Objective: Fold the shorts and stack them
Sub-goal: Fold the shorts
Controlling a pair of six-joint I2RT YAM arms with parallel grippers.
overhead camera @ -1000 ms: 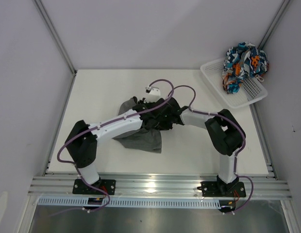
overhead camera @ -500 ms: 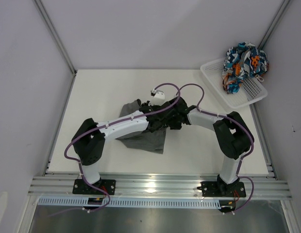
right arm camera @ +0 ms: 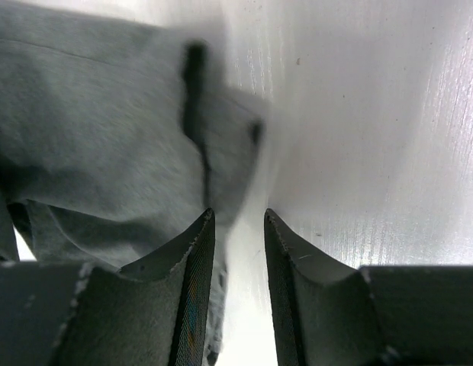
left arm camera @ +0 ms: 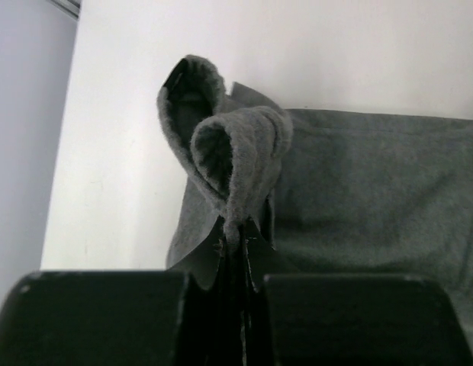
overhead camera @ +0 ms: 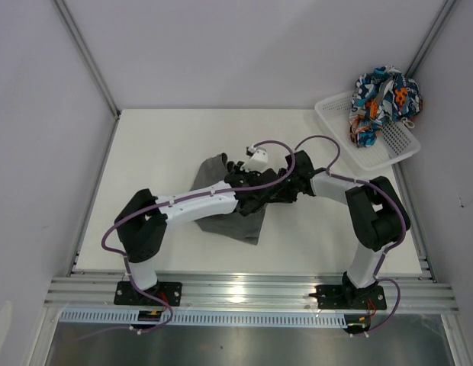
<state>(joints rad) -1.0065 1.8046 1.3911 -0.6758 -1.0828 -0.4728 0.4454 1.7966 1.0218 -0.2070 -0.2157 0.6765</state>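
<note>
Grey shorts (overhead camera: 240, 226) lie crumpled at the middle of the bench (overhead camera: 168, 145), partly hidden under both wrists. The left end effector (left arm camera: 235, 244) is clamped on a raised fold of them, and the cloth curls up in a loop above its closed fingers. The right end effector (right arm camera: 238, 221) sits low at the garment's right edge. Its jaws are narrowly parted, with the cloth against its left finger but nothing clearly caught between the two.

Over the last second both arms have swung rightward. The shorts have gone with them, sliding slightly across the bench and keeping roughly the same shape. The right jaws have been opening and closing in that time, which reads as a regrasp not yet settled.

The garment is probably being pulled flat before its first fold, so the task is at an early stage. Patterned shorts (overhead camera: 383, 103) are bunched in the basket (overhead camera: 336, 130) at the far right corner, well apart and untouched.
</note>
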